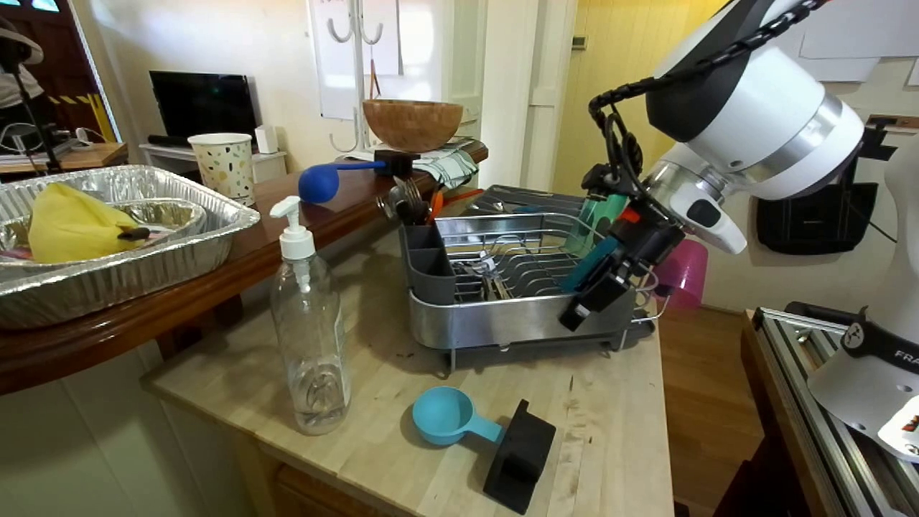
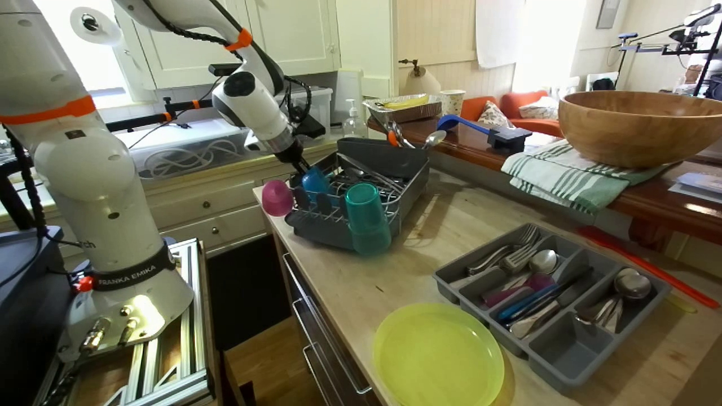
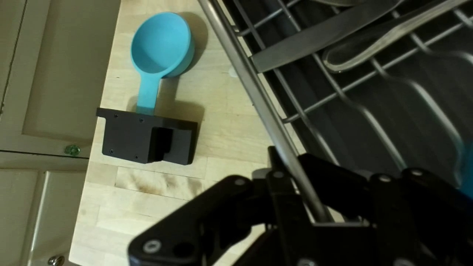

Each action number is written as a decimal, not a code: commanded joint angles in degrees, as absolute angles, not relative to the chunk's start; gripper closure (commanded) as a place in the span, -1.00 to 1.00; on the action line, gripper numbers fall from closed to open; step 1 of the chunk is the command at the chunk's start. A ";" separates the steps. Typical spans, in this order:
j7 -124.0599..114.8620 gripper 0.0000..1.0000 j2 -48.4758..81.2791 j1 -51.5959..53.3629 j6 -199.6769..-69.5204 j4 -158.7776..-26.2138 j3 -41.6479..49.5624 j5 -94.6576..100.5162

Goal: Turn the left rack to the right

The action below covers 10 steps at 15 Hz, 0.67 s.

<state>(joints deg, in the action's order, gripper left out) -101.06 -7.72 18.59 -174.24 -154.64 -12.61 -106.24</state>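
The left rack, a silver wire dish rack (image 1: 495,324) on a grey base, stands on the wooden counter and shows in both exterior views. A green cup (image 2: 368,217), a blue cup (image 2: 316,181) and a pink cup (image 2: 277,198) are along its side nearer the robot. My gripper (image 1: 576,316) reaches down over the rack's wall near the robot-side corner. In the wrist view the rack's metal rim (image 3: 255,92) runs between the fingers, and my gripper (image 3: 283,155) is shut on that rim. Part of the rim is hidden behind the gripper body.
A clear pump bottle (image 1: 312,359) and a blue scoop (image 1: 446,416) with a black block (image 1: 520,456) stand in front of the rack. On its far side lie a yellow plate (image 2: 439,358) and a grey cutlery tray (image 2: 589,344). A raised wooden ledge (image 1: 344,219) runs alongside.
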 commanded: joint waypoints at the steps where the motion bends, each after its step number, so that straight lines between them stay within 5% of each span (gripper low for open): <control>1: -99.27 0.94 -11.64 17.40 -176.62 -155.33 -12.10 -114.16; 4: -97.54 0.91 -11.51 15.84 -177.37 -154.56 -13.08 -115.34; 5: -97.06 0.25 -11.57 15.66 -177.13 -154.61 -13.00 -115.85; 7: -96.92 0.15 -10.94 15.22 -177.49 -154.00 -12.84 -117.27; 10: -97.60 -0.33 -11.42 15.06 -180.84 -152.95 -13.39 -121.58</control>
<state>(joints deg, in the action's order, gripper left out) -96.92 -9.22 16.85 -175.56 -154.16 -12.97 -117.26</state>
